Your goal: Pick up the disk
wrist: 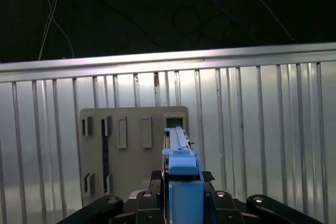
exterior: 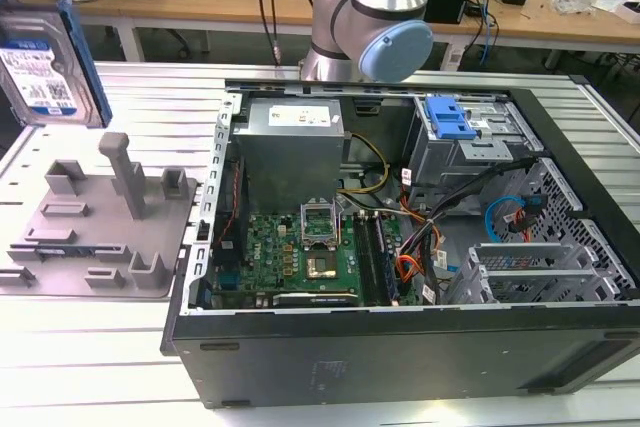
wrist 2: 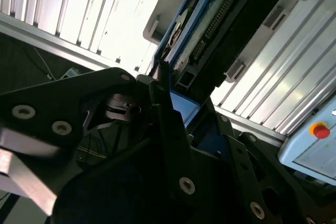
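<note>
Your disk [exterior: 40, 72] hangs clear of the tabletop [exterior: 120, 347] at the far left of the exterior view, standing on edge with its white-and-blue label facing the camera and a blue rail along its right side. It is above and just beyond the far edge of the grey fixture plate [exterior: 95, 232], touching none of its upright posts.

In the first wrist view, your end effector [wrist: 181, 192] has its black fingers [wrist: 157, 182] closed against both sides of the disk [wrist: 181, 174], which you see edge-on as a narrow blue strip. The fixture plate [wrist: 131, 145] lies well below it on the ribbed tabletop [wrist: 273, 145].

In the second wrist view, the disk [wrist 2: 210, 30] juts out from the end effector [wrist 2: 173, 103], its connector edge and circuit side showing.

On the exterior view's right, the open computer case [exterior: 400, 367] lies on its side on the tabletop, with the motherboard [exterior: 290, 257] exposed and a blue drive-bay bracket [exterior: 448, 117] at its far end. The arm [exterior: 375, 17] stands behind the case.
</note>
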Robot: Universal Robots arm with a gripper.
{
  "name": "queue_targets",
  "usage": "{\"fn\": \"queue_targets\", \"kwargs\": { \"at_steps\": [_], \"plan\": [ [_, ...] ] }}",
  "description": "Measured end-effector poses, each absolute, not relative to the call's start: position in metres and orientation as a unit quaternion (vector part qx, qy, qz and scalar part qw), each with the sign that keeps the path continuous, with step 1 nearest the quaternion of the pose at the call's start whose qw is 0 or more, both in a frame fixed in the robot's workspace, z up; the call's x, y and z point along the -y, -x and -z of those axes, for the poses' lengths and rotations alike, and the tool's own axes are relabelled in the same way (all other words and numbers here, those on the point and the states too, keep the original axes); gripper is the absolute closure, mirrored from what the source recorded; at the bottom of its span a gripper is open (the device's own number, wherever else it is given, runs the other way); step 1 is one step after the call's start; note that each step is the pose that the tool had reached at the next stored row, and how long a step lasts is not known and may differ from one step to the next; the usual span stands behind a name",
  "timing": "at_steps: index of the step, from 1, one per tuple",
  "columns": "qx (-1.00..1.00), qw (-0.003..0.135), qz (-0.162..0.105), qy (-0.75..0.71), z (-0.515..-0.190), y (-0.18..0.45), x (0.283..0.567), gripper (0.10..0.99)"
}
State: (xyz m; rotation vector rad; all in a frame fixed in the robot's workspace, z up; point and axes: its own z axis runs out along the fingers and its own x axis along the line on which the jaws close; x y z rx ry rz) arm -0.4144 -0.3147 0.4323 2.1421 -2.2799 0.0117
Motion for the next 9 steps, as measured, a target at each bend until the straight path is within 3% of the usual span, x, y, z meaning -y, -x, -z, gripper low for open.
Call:
{"fn": "queue_targets", "kwargs": {
  "at_steps": [9],
  "plan": [
    [0.728,0.007,-0.004,-0.685,-0.481,0.414,0.317,0.718]
  ]
}}
